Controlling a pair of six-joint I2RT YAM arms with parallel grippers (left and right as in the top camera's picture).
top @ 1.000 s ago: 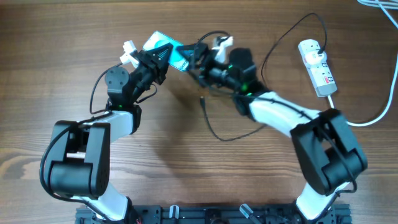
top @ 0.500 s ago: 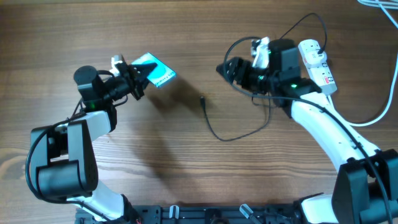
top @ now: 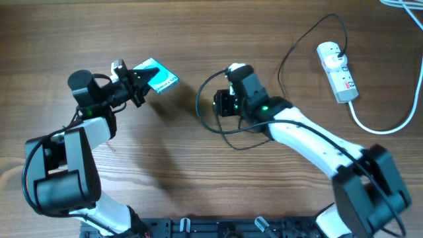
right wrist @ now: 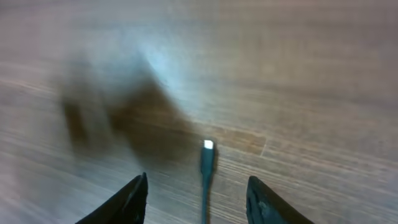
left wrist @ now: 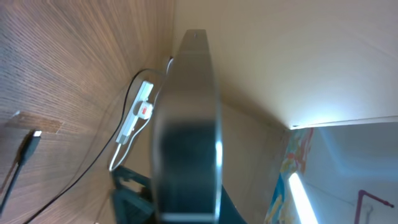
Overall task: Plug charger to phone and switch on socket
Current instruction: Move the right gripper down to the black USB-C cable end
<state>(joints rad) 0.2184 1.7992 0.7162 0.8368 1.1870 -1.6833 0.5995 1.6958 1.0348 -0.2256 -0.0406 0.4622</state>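
My left gripper (top: 135,84) is closed on one end of the phone (top: 157,75) and holds it tilted left of the middle of the wooden surface (top: 198,172), turquoise face up. In the left wrist view the phone (left wrist: 186,124) fills the middle as a dark, blurred slab seen edge-on.

My right gripper (right wrist: 196,180) hangs near the middle of the surface with its fingers half open and nothing between them but air. The right wrist view shows the charger (right wrist: 207,155) lying flat just below it. The small connector tip points away from the camera and the black cable runs back between the two fingers; neither finger touches it.

Overhead, the cable curls in a loop beside the right gripper, then trails off to the far right, to the socket (top: 338,80). The socket lies well apart from the phone, and its thick white cord (top: 390,125) runs off the right edge.
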